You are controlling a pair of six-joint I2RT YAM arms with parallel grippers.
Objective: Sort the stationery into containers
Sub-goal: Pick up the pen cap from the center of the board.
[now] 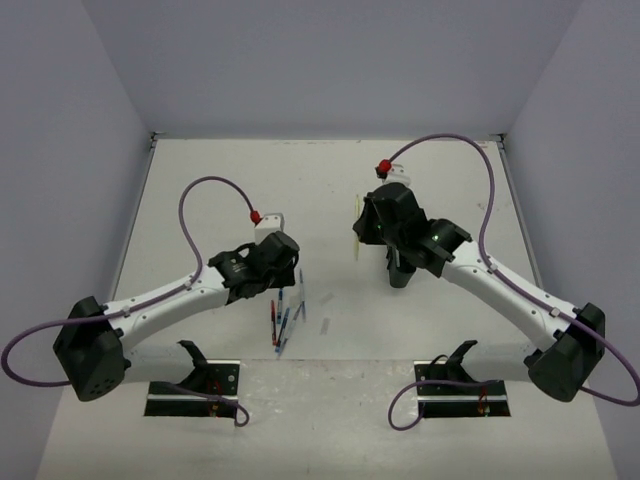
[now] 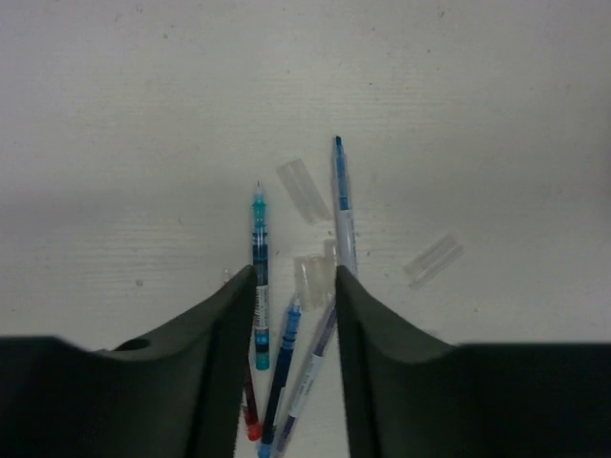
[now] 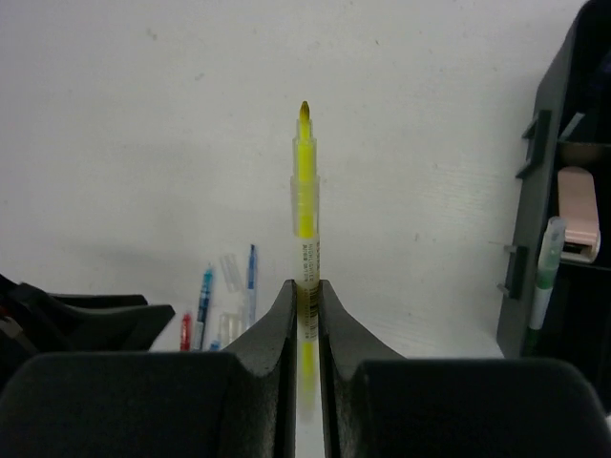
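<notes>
My right claw clamps the slim yellow highlighter, tip straight ahead; the black plastic organiser tray sits to its right

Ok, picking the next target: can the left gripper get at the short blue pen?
Likely yes: the blue pen lies uncovered between the left gripper's open jaws, though neighbouring pens crowd it.
</notes>
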